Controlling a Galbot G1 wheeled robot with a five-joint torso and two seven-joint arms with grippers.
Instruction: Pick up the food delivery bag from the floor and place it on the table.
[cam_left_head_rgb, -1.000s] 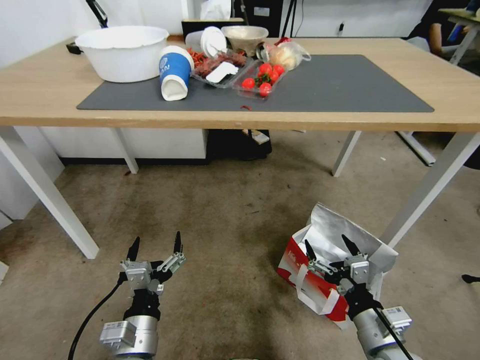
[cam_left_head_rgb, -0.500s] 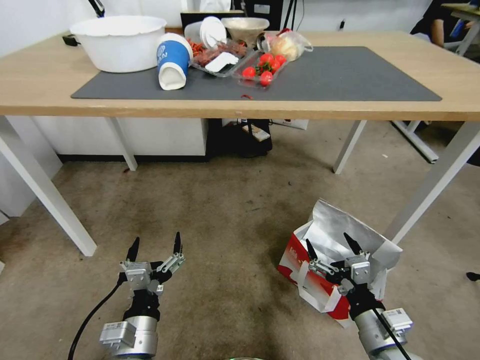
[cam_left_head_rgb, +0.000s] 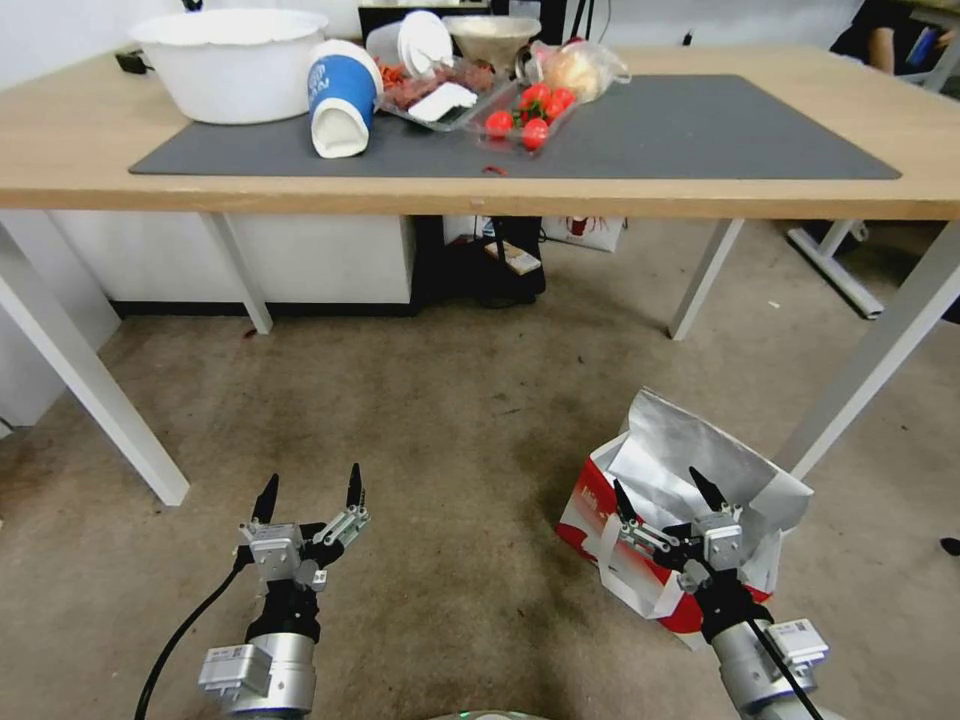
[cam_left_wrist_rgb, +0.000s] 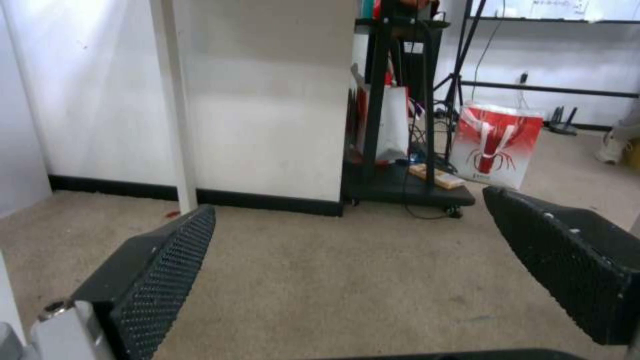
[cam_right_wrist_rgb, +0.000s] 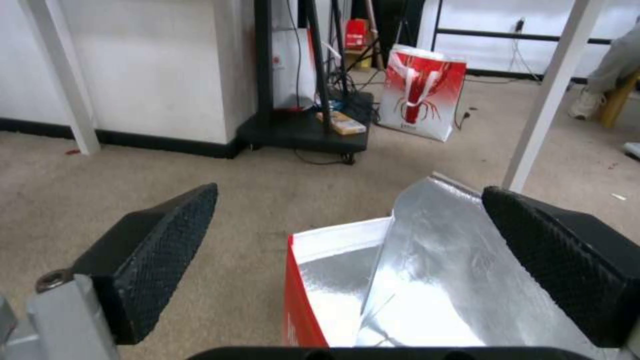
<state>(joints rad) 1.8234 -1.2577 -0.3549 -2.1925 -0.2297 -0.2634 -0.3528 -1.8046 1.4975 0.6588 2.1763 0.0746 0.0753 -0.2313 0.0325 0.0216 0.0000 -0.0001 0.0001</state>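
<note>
At the lower right of the head view, the right gripper (cam_left_head_rgb: 667, 492) hangs with its fingers spread wide over the open, foil-lined mouth of the bag (cam_left_head_rgb: 690, 470), which stands on the floor (cam_left_head_rgb: 450, 420) just beside a white table leg; nothing is gripped, so the pick-up looks not yet begun, and the next move likely calls for lowering onto a strap or rim and closing. At lower left, the left gripper (cam_left_head_rgb: 310, 488) is also wide open above bare floor. Farther off, across the upper frame, the table (cam_left_head_rgb: 900, 130) waits.

A lab or office workroom: stained carpet-like floor (cam_left_head_rgb: 430, 400), white partition panel (cam_left_wrist_rgb: 267, 100), black equipment stand (cam_right_wrist_rgb: 300, 125) trailing cables, and a light-wood table (cam_left_head_rgb: 60, 150) on white legs.
</note>
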